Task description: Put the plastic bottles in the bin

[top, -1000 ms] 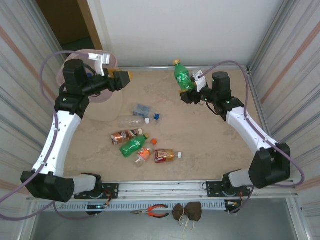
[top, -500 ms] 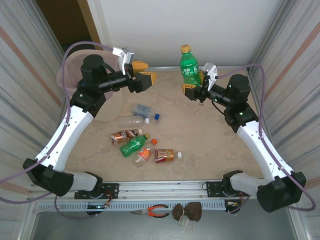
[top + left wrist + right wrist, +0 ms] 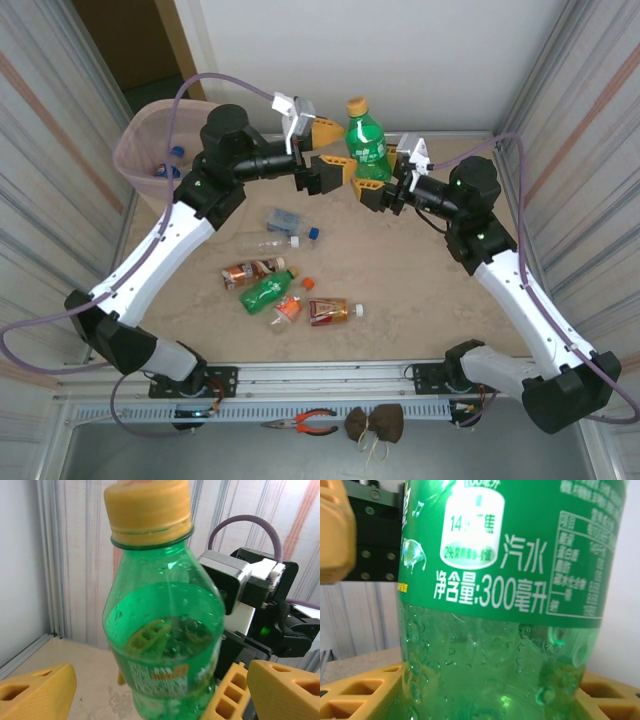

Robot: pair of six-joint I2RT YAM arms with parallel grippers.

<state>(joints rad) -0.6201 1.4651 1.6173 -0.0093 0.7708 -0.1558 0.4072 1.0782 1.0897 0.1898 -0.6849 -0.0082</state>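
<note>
A green plastic bottle with a yellow cap stands upright in the air above the table's back middle. My right gripper is shut on its lower body, which rises between the yellow fingers in the right wrist view. My left gripper is open, and its fingers point at the bottle, just short of it. The beige bin with a pink liner stands at the back left, with bottles in it.
Several plastic bottles lie in the middle of the table: a clear one, a blue-labelled one, a brown one, a green one and an amber one. Loose caps lie among them. Striped curtains close both sides.
The right arm raised the green bottle. My left gripper swung right from over the bin, opened wider, and now nears the bottle.
</note>
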